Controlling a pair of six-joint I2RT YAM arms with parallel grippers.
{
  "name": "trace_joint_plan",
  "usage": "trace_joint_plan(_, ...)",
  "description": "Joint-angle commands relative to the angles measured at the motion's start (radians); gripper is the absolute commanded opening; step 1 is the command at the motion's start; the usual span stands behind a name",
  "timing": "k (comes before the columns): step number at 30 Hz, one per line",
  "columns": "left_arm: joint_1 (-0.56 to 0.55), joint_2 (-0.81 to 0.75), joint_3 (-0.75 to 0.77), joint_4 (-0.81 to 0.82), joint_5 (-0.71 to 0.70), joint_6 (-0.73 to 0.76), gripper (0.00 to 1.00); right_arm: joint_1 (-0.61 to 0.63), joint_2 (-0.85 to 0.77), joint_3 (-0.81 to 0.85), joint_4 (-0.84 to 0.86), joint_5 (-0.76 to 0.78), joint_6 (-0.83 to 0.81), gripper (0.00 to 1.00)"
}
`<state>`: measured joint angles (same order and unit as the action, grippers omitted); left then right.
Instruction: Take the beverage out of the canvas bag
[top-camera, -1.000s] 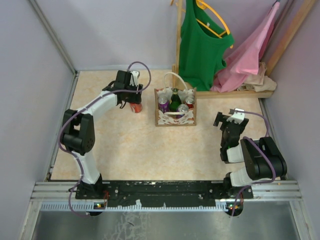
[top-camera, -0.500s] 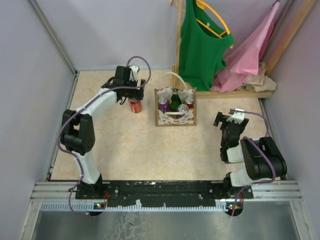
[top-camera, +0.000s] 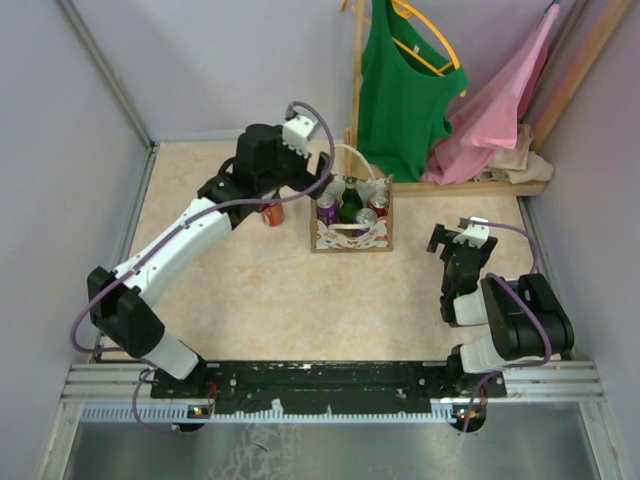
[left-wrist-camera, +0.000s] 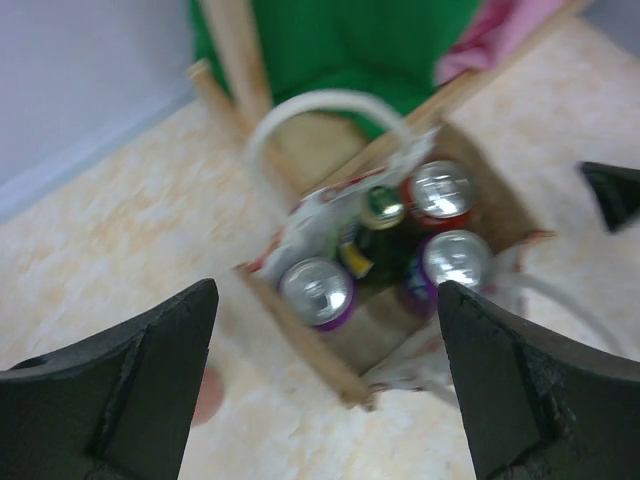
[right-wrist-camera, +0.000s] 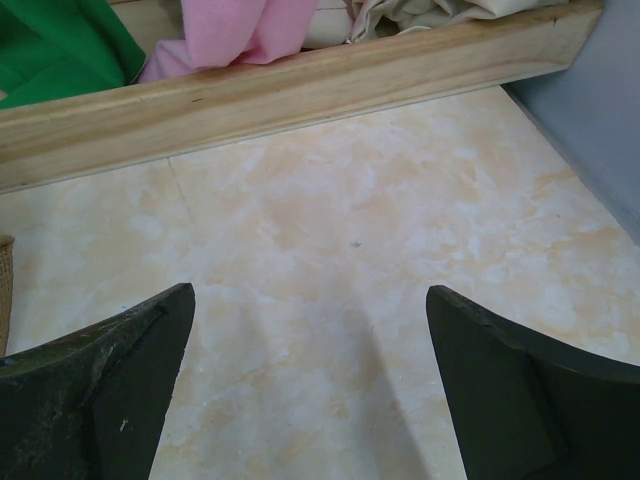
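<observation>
The canvas bag stands at the back middle of the table, its white handles up. Inside it stand two purple cans, a red can and a green bottle. Another red can stands upright on the table just left of the bag. My left gripper hovers open above the bag's left edge, nothing between its fingers; in the left wrist view the gripper frames the bag's open top. My right gripper rests open over bare table at the right, empty in its wrist view.
A wooden rack with a green top and pink cloth stands right behind the bag. Its base beam lies just ahead of the right gripper. Grey walls close both sides.
The left gripper opened off the red can, leaving it standing on the table. The left arm then rose and swung right to above the bag. The right arm has not moved.
</observation>
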<state>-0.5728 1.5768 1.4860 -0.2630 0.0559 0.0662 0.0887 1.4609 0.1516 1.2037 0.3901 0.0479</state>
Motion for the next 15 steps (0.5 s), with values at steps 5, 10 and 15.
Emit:
trace_joint_plan(5, -0.163, 0.103, 0.062, 0.027, 0.074, 0.025, 0.95, -0.005, -0.009, 0.019, 0.046, 0.001, -0.001, 0.99)
trace_joint_plan(10, -0.209, 0.184, 0.095, 0.05, 0.039, 0.015, 0.91, -0.004, -0.009, 0.02, 0.046, 0.001, -0.001, 0.99)
trace_joint_plan(15, -0.225, 0.238, 0.148, 0.031, -0.02, 0.011, 0.87, -0.004, -0.008, 0.02, 0.045, 0.001, -0.001, 0.99)
